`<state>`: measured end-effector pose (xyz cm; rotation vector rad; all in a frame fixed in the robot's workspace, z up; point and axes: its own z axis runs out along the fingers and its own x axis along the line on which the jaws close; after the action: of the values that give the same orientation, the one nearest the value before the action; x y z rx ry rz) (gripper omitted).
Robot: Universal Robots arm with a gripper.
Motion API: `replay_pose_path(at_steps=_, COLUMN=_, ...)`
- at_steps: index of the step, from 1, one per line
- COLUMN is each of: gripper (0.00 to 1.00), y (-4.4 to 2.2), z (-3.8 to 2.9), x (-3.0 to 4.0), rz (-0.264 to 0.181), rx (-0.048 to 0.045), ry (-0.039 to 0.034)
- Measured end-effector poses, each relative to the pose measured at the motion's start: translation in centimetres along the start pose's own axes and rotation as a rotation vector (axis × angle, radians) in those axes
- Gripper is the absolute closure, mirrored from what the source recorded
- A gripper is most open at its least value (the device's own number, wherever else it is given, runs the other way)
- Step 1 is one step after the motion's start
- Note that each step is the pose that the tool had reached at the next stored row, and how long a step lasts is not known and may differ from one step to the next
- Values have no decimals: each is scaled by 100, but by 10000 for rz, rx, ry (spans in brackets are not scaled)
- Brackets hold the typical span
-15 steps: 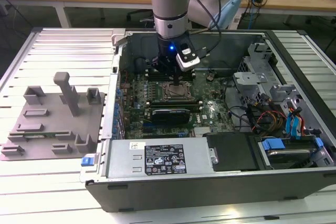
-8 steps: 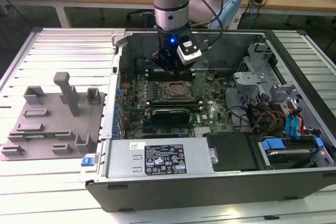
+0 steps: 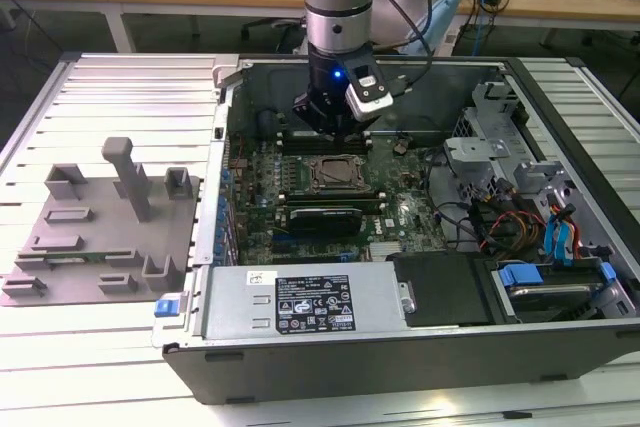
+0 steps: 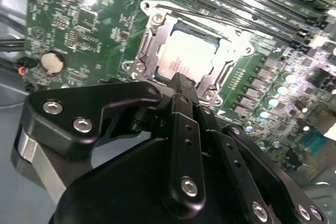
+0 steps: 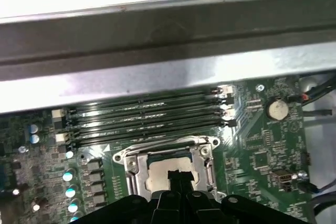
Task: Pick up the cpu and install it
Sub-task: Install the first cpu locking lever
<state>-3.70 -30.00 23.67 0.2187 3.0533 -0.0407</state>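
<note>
The pincer (image 4: 181, 85) is hanging just above the socket (image 4: 186, 56) of the green motherboard (image 4: 79, 35), inside the open computer case (image 3: 300, 367). The cpu (image 4: 189, 53) is sitting in that socket, its pale metal top showing directly below the pincer's tip in both wrist views. The fingers are looking pressed together at the tip with nothing between them, so the pincer is reading as clenched and empty.

Judging from this, the chip is already lying in its seat, and doing this step well is meaning keeping it flat and square within the metal frame, with no corner riding up on the edge, and keeping any press straight down and gentle.

Counting: one cpu, one socket, one pincer. Beyond the pincer, four long memory slots (image 5: 147, 116) are running side by side in the first wrist view. One grey tray (image 3: 100, 237) is resting well apart on the ribbed surface (image 3: 120, 347).
</note>
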Motion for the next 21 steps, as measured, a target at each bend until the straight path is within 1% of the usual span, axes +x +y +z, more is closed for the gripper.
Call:
replay_pose_path(at_steps=1, gripper=89, y=-6, z=10, x=-11, rz=-33, rx=5, ry=47)
replay_pose_path(at_steps=3, gripper=89, y=-9, z=26, x=-27, rz=-153, rx=1, ry=87)
replay_pose_path(at_steps=4, gripper=89, y=-9, z=34, x=-30, rz=-431, rx=-19, ry=86)
replay_pose_path(at_steps=6, gripper=89, y=-9, z=42, x=-30, rz=-803, rx=-48, ry=79)
replay_pose_path(at_steps=7, gripper=89, y=-11, z=46, x=-31, rz=-1106, rx=-72, ry=79)
replay_pose_path(at_steps=8, gripper=89, y=-20, z=47, x=-32, rz=-1170, rx=-76, ry=81)
replay_pose_path(at_steps=10, gripper=89, y=-49, z=47, x=-36, rz=-1202, rx=-78, ry=83)
replay_pose_path(at_steps=11, gripper=89, y=-93, z=49, x=-42, rz=-1211, rx=-79, ry=85)
replay_pose_path(at_steps=13, gripper=89, y=-140, z=50, x=-49, rz=-1211, rx=-77, ry=91)
replay_pose_path(at_steps=14, gripper=89, y=-180, z=51, x=-54, rz=-1211, rx=-77, ry=96)
replay_pose_path(at_steps=16, gripper=89, y=-220, z=53, x=-60, rz=-1213, rx=-77, ry=105)
replay_pose_path(at_steps=17, gripper=89, y=-230, z=54, x=-62, rz=-1213, rx=-78, ry=111)
replay_pose_path(at_steps=21, gripper=89, y=-230, z=54, x=-66, rz=-1212, rx=-76, ry=117)
